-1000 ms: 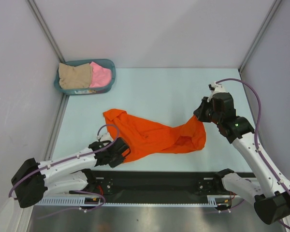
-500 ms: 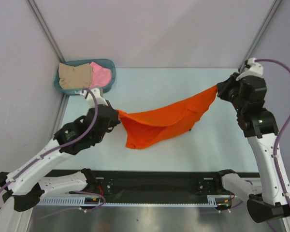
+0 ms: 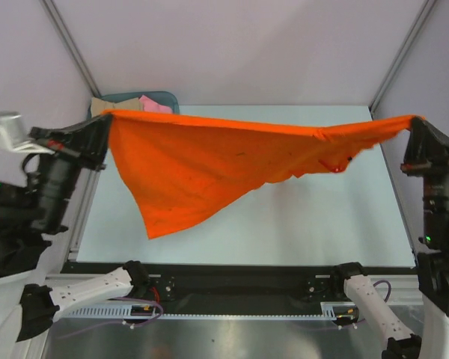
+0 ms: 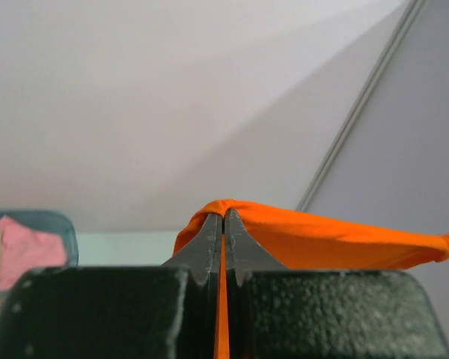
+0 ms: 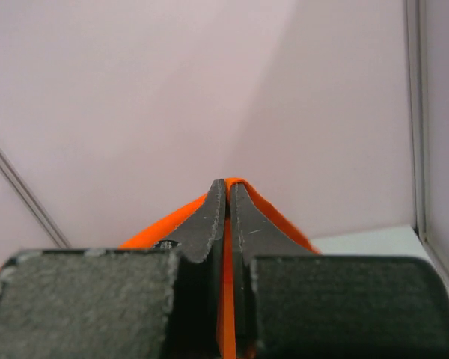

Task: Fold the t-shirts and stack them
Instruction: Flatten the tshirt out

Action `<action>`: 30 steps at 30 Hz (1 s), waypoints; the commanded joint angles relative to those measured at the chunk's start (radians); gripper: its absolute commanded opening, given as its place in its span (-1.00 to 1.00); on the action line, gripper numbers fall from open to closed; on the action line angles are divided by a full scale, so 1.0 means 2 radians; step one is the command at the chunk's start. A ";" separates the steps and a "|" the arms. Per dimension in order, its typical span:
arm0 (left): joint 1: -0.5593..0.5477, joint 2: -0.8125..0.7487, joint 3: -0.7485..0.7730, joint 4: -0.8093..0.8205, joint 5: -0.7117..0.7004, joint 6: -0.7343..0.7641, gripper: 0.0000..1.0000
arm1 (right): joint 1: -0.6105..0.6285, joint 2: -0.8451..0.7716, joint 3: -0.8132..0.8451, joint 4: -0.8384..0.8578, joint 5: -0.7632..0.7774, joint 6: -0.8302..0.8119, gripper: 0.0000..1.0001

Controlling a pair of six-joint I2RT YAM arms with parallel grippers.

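I hold the bright orange cloth t-shirt (image 3: 202, 164) stretched out in the air.
My left gripper (image 3: 103, 126) is clamped on one end and my right gripper (image 3: 413, 126) on the other, with the cloth sagging between them.

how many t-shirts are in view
3: the orange t-shirt hangs stretched between the left gripper and right gripper; the pink t-shirt and beige t-shirt lie in the teal basket at the far left, partly hidden. More may lie underneath.
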 commanded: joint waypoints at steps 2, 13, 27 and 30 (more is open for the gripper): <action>-0.002 -0.040 0.012 0.057 0.056 0.066 -0.99 | -0.001 -0.052 0.006 0.054 -0.012 -0.042 -1.00; -0.001 0.033 -0.018 0.103 -0.018 0.086 -0.99 | -0.002 -0.010 -0.026 0.141 -0.051 -0.037 -1.00; 0.002 0.092 -0.005 0.239 -0.028 0.181 -0.99 | -0.001 0.026 -0.027 0.175 -0.088 -0.041 -1.00; 0.003 0.074 -0.001 0.240 -0.029 0.184 -0.99 | -0.001 0.011 -0.026 0.177 -0.088 -0.044 -1.00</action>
